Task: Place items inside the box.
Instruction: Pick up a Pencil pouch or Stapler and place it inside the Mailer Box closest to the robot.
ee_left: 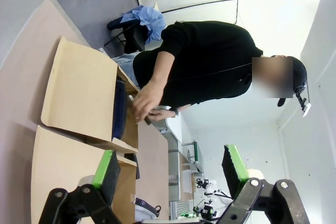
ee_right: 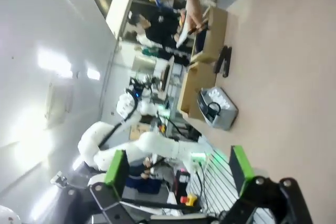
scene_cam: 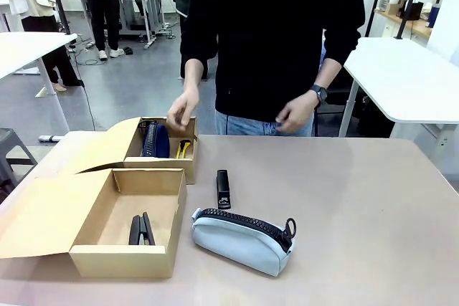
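Here, the left gripper [ee_left: 170,174] and the right gripper [ee_right: 177,169] are both hanging with jaws spread wide, gripping nothing. The grey pouch [scene_cam: 240,238] is lying on the table [scene_cam: 358,198], well beyond the right jaws, with a black stapler [scene_cam: 223,189] near it. A second stapler [scene_cam: 141,230] is resting in the near box [scene_cam: 122,261]. The dark blue pouch [scene_cam: 153,140] and yellow-and-black tool [scene_cam: 183,148] are sitting in the far box [scene_cam: 161,170], the person's hand [scene_cam: 183,111] hovering above.

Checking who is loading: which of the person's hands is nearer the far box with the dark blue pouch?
The person's right hand, above the back edge of the far box. Their left hand is off to the side by their waist.
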Robot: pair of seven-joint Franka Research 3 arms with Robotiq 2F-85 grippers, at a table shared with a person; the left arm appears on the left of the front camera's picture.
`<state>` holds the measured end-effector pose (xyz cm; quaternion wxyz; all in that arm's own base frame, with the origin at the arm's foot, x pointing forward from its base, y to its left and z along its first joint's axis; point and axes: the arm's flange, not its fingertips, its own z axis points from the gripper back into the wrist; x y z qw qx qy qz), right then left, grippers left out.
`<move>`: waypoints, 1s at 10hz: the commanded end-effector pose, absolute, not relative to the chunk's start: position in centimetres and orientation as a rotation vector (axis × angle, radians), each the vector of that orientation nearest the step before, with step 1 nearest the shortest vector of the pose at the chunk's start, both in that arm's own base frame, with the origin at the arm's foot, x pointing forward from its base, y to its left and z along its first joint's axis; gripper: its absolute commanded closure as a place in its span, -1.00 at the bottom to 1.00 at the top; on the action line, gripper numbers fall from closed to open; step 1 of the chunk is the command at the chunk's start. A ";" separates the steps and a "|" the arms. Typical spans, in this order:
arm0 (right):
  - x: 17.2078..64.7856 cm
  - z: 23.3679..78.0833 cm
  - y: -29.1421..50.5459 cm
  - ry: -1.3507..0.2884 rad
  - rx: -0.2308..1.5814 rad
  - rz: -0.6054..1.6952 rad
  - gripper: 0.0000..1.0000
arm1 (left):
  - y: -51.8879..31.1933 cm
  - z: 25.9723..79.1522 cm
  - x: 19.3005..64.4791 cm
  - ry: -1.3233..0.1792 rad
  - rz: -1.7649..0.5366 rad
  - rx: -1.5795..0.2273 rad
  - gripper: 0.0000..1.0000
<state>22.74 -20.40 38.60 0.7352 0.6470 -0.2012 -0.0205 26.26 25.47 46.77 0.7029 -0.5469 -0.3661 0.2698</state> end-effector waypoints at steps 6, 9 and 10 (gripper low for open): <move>23.5 39.3 16.5 -0.046 0.745 0.680 -1.00 | 25.4 46.7 26.3 -0.847 0.584 -1.234 -1.00; 30.7 44.8 10.7 -0.016 0.774 0.659 -1.00 | 25.4 46.7 26.3 -0.847 0.584 -1.234 -1.00; 30.7 44.8 10.7 -0.016 0.774 0.659 -1.00 | 25.4 46.7 26.3 -0.847 0.584 -1.234 -1.00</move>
